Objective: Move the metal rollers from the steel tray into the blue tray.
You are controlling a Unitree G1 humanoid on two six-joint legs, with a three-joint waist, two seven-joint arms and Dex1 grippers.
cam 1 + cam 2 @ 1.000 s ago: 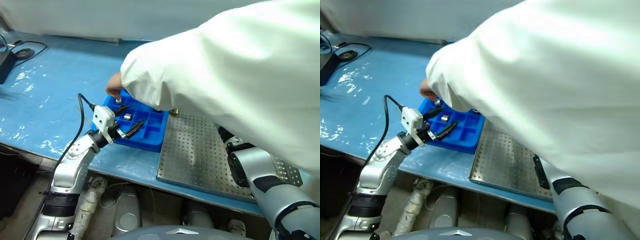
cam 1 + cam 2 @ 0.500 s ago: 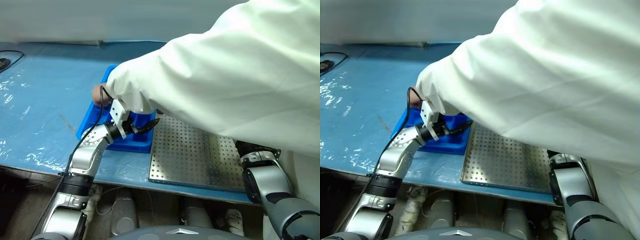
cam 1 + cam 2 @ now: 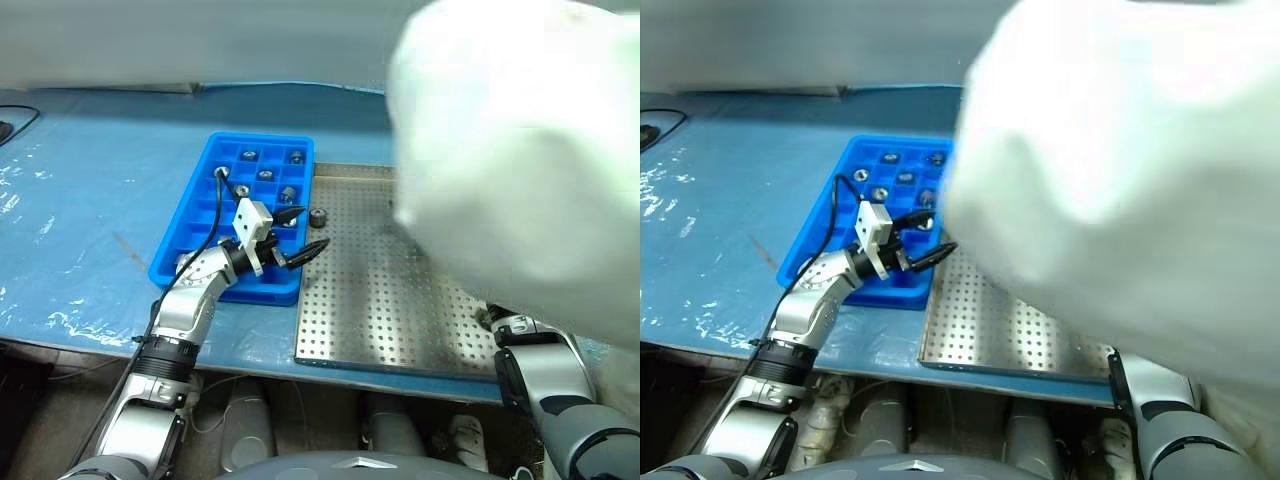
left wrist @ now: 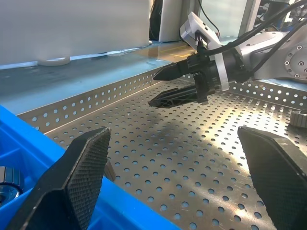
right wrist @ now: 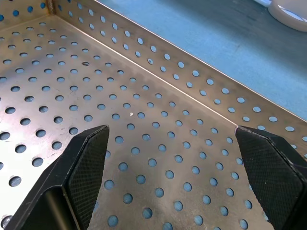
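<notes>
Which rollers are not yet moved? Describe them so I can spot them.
Start at the steel tray right of the blue tray. One metal roller stands on its perforated floor near the blue tray's long side. Another is also on the steel tray; the rest sit in blue compartments.

The steel tray [image 3: 380,300] was seen as perforated, dull-shining metal, the blue tray [image 3: 190,225] as smooth glossy plastic. Silvery metal rollers [image 3: 318,217] were noted. The table cover [image 3: 70,200] was glossy blue sheet; the person's sleeve [image 3: 520,150] was matt white cloth.
</notes>
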